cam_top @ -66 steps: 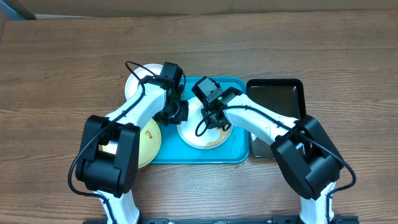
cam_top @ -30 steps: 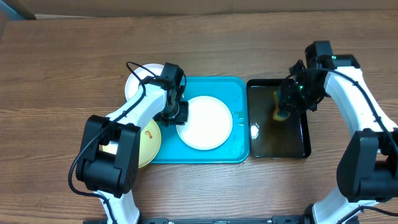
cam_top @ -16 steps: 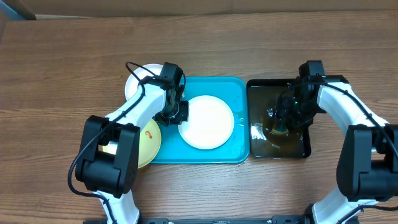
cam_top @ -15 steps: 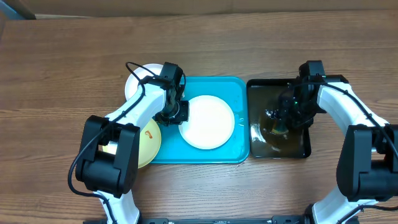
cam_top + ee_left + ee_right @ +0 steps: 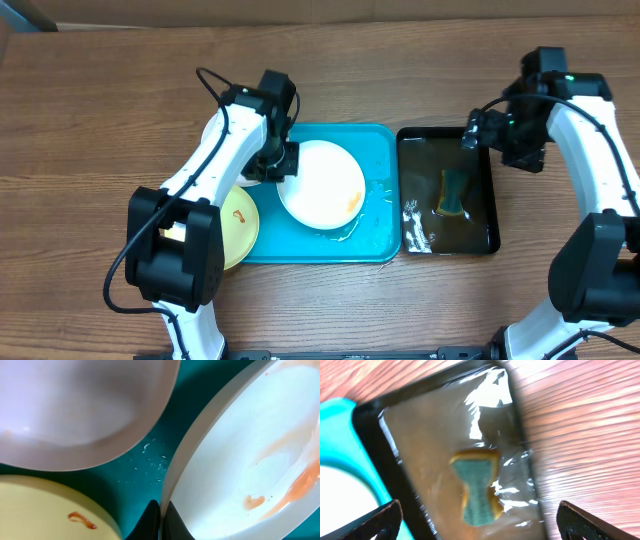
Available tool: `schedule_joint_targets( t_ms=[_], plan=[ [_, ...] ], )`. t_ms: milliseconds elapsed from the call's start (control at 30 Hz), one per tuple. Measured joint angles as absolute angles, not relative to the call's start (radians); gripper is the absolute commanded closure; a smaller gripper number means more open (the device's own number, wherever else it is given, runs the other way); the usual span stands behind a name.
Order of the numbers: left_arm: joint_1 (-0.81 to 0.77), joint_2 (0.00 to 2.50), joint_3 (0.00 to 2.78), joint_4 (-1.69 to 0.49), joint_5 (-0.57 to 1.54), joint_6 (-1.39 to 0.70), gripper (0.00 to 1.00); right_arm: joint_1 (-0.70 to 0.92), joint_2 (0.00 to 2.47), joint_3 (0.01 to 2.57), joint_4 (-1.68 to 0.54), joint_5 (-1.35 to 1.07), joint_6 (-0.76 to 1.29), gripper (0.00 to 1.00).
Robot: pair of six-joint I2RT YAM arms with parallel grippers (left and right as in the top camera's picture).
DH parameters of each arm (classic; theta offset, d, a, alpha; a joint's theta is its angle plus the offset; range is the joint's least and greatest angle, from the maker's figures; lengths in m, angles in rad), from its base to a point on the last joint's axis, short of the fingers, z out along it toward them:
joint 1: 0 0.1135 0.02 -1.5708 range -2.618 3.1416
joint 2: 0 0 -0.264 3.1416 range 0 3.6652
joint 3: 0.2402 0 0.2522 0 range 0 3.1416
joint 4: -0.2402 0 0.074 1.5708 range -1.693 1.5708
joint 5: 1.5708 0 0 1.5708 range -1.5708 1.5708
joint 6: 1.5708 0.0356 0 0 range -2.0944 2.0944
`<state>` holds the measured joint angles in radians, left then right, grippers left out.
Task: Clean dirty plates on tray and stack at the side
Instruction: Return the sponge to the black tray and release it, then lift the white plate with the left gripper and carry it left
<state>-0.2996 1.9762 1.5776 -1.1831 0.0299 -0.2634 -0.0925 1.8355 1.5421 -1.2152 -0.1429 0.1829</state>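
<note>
Left of centre in the overhead frame, my left fingers [image 5: 151, 522] clamp the left rim of the white plate [image 5: 320, 188], tilted over the tray [image 5: 378, 150]; my right fingers [image 5: 376, 522], spread apart, hang well off at upper right.

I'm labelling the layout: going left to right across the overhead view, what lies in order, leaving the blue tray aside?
First the pale yellow-green round plate → white round plate with an orange smear → black rectangular tray holding a green-and-yellow sponge.
</note>
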Motion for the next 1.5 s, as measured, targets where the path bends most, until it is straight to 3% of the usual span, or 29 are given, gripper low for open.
schedule_joint_targets(
  t_ms=[533, 1500],
  plan=[
    [-0.337, 1.977, 1.893, -1.269, -0.036, -0.308, 0.96, -0.117, 1.835, 1.542, -1.151, -0.096, 0.182, 0.0],
    [-0.977, 1.977, 1.925, -1.143, -0.822, -0.425, 0.96, -0.117, 1.835, 1.542, -1.151, -0.097, 0.183, 0.0]
  ],
)
